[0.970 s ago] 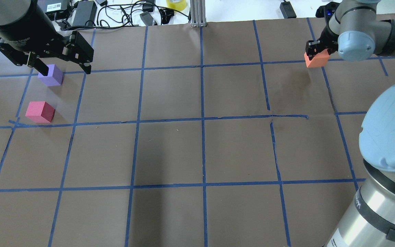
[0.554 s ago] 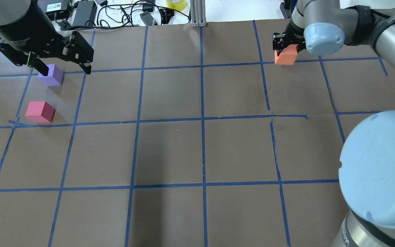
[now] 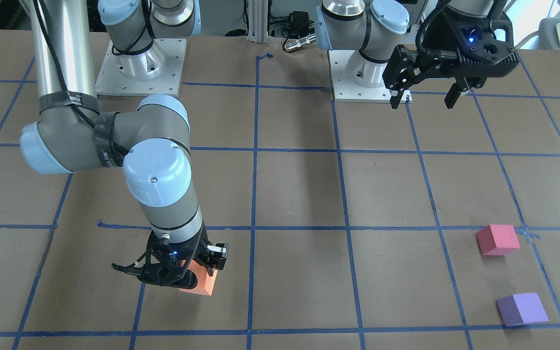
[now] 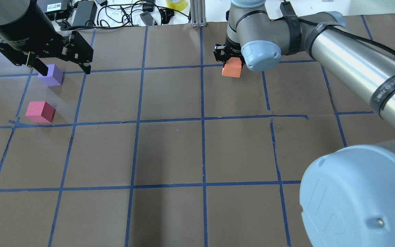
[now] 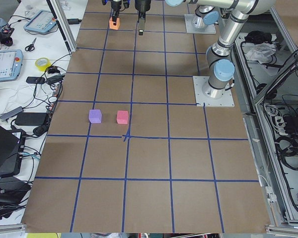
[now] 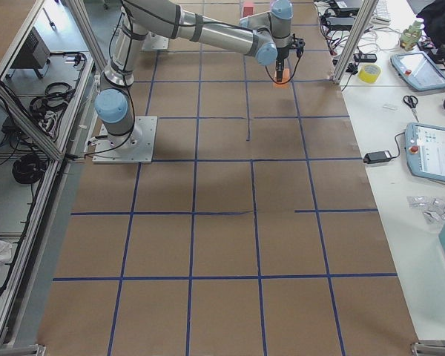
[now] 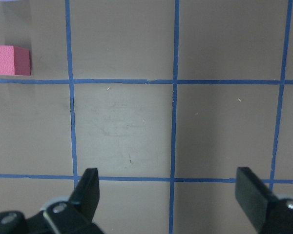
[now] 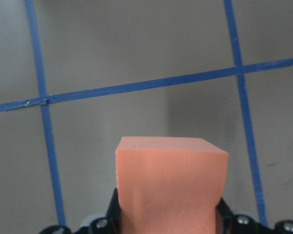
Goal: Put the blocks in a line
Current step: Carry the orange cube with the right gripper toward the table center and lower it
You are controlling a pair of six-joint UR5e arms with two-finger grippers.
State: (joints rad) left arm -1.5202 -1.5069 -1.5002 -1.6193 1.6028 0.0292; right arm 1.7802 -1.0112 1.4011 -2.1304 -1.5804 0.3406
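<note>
Brown paper-covered table with a blue tape grid, visible on all my cams. My right arm stretches along the far side, wrist close to the centre tape line. My left arm holds its tool over the far left corner, pointing down.

Status on the right gripper: clamped on the orange block. On the right wrist cam the block fills the gap between both fingers, with its free end sticking out past the tips. From overhead it sits over the cell just right of the centre line, near the far cross tape. The front cam shows it tilted. I can't tell whether it touches the paper.

Status on the left gripper: jaws wide apart, nothing between them. The left wrist cam shows only bare paper and tape lines in the gap. From overhead one finger overlaps the purple block, but the front cam puts the tool high and well back from it, so there's no contact.

The purple block lies flat on the paper on the robot's left, by the far cross tape. The pinkish-red block lies near it on the robot side. The two don't touch, and the pinkish-red one is just beside a tape crossing. Both are well apart from the orange block.
</note>
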